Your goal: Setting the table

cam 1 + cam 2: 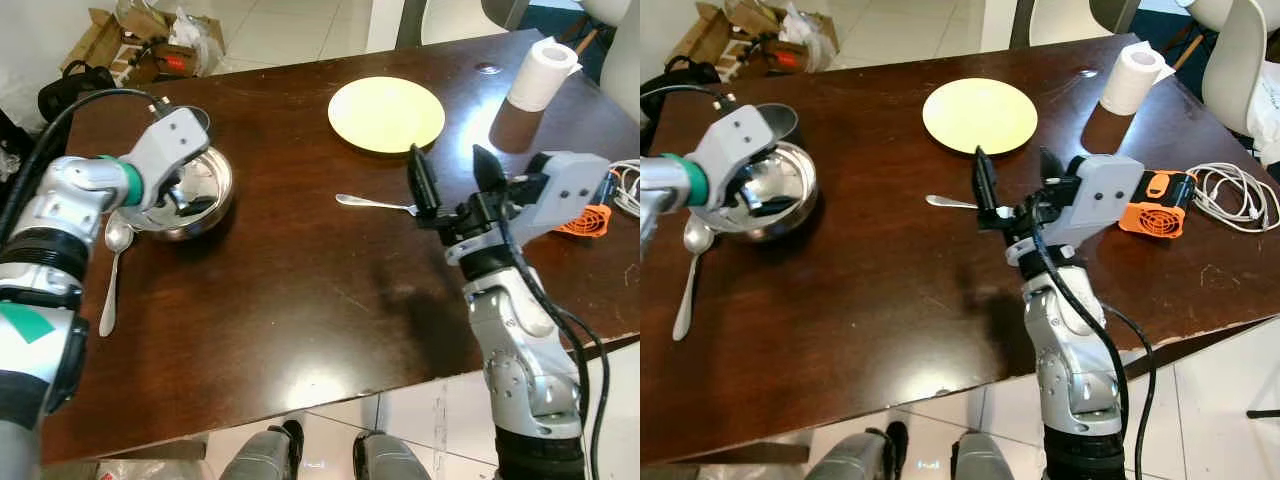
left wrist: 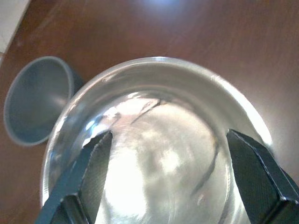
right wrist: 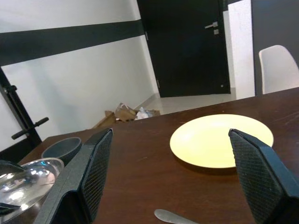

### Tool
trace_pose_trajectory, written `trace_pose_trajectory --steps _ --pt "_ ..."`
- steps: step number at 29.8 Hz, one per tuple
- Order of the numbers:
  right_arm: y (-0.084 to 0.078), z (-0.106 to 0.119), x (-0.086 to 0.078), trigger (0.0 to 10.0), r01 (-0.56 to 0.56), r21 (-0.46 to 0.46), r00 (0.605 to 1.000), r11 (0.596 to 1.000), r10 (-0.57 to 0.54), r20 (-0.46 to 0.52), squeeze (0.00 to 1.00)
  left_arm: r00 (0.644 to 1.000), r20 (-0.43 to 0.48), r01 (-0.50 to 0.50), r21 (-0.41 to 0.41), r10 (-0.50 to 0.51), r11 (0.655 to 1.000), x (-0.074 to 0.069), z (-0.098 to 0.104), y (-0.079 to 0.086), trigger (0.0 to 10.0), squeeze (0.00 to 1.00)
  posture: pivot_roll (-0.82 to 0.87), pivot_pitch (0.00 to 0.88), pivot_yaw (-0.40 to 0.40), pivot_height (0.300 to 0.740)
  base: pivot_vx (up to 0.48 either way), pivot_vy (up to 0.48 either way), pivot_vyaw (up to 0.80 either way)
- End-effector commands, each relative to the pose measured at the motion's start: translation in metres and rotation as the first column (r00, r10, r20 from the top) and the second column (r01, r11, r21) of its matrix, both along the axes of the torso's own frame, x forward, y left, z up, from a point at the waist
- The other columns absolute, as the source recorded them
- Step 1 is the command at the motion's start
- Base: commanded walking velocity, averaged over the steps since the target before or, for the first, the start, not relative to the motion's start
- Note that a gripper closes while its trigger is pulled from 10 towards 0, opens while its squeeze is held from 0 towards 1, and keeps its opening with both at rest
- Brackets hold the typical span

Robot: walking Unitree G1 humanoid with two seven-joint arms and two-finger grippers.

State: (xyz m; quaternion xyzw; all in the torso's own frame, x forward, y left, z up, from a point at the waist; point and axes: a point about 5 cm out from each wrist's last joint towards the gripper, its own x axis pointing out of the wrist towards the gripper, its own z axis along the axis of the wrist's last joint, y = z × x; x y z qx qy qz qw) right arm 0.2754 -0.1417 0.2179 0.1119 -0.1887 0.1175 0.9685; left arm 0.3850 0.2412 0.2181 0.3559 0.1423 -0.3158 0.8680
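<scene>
dark table (image 1: 300,300): left gripper (image 2: 168,177) spread over steel bowl (image 1: 205,185).

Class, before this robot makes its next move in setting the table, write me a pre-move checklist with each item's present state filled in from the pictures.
1. Left gripper open over the steel bowl, fingers inside its rim: ok.
2. Whether those fingers touch the bowl's wall: cannot tell.
3. Right gripper open and carrying nothing, above the table: ok.
4. Fork lying flat just ahead of the right gripper, beside the yellow plate, nothing on it: ok.
5. Spoon lies close beside the bowl, so lifting the bowl might nudge it: cannot tell.
6. Grey cup stands close behind the bowl, could be knocked: not ok.
</scene>
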Motion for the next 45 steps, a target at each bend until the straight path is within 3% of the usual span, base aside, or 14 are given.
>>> trace_pose_trajectory --steps 1,5,8,14,18,25,26,27,32,37,40,45 --pt "0.002 -0.004 0.001 10.0 -0.008 0.004 1.000 1.000 0.008 -0.024 0.00 1.000 -0.020 0.021 0.039 -0.020 0.999 -0.001 0.000 0.003 10.0 0.00 0.04 0.081 0.104 0.740 0.000 0.000 0.00" --pt "0.003 -0.006 0.001 10.0 -0.008 0.007 1.000 1.000 0.008 -0.028 0.00 0.997 -0.054 0.063 0.099 -0.058 0.993 -0.002 -0.008 0.000 10.0 0.00 0.03 0.076 0.111 0.740 0.000 0.000 0.00" --pt "0.004 -0.007 0.001 10.0 -0.006 0.010 1.000 1.000 0.006 -0.029 0.00 0.999 -0.017 0.033 0.139 -0.030 0.990 0.001 -0.015 -0.006 10.0 0.00 0.03 0.074 0.111 0.740 0.000 0.000 0.00" --pt "0.002 -0.009 0.001 10.0 0.002 0.013 0.999 1.000 -0.001 -0.032 0.00 1.000 0.008 -0.018 0.130 0.017 0.991 0.008 -0.027 -0.024 10.0 0.00 0.04 0.064 0.106 0.740 0.000 0.000 0.00" --pt "0.002 -0.010 0.001 10.0 0.003 0.013 0.999 1.000 -0.002 -0.034 0.00 1.000 -0.020 -0.011 0.130 0.014 0.991 0.008 -0.036 -0.032 10.0 0.00 0.03 0.059 0.109 0.740 0.000 0.000 0.00" --pt "0.002 -0.010 0.001 10.0 0.006 0.013 0.999 1.000 -0.006 -0.033 0.00 1.000 -0.023 -0.010 0.144 0.014 0.989 0.007 -0.042 -0.035 10.0 0.00 0.03 0.056 0.112 0.740 0.000 0.000 0.00" --pt "0.001 -0.010 0.001 10.0 0.008 0.014 0.999 1.000 -0.008 -0.032 0.00 1.000 -0.014 -0.018 0.143 0.021 0.990 0.008 -0.042 -0.035 3.4 0.00 0.03 0.056 0.112 0.740 0.000 0.000 0.00" --pt "0.000 -0.010 0.001 10.0 0.010 0.013 0.999 1.000 -0.010 -0.033 0.00 1.000 -0.003 -0.028 0.140 0.029 0.990 0.009 -0.040 -0.035 0.0 0.00 0.03 0.049 0.114 0.740 0.000 0.000 0.00" --pt "-0.001 -0.011 0.000 10.0 0.014 0.012 0.999 1.000 -0.014 -0.033 0.00 1.000 -0.006 -0.008 0.123 0.009 0.992 0.009 -0.037 -0.037 0.0 0.00 0.03 0.047 0.117 0.740 0.000 0.000 0.00" --pt "-0.001 -0.010 0.001 10.0 0.015 0.014 0.999 1.000 -0.015 -0.029 0.00 0.995 -0.048 0.089 0.095 -0.085 0.991 0.006 -0.040 -0.048 0.0 0.00 0.03 0.047 0.116 0.740 0.000 0.000 0.00" --pt "-0.001 -0.010 0.001 10.0 0.014 0.012 0.999 1.000 -0.014 -0.030 0.00 0.967 -0.114 0.233 0.034 -0.228 0.972 -0.001 -0.047 -0.069 0.0 0.00 0.03 0.048 0.114 0.740 0.000 0.000 0.00" --pt "-0.001 -0.010 0.001 10.0 0.014 0.012 0.999 1.000 -0.014 -0.030 0.00 0.967 -0.114 0.233 0.034 -0.228 0.972 -0.001 -0.047 -0.069 0.0 0.00 0.03 0.048 0.114 0.740 0.000 0.000 0.00"
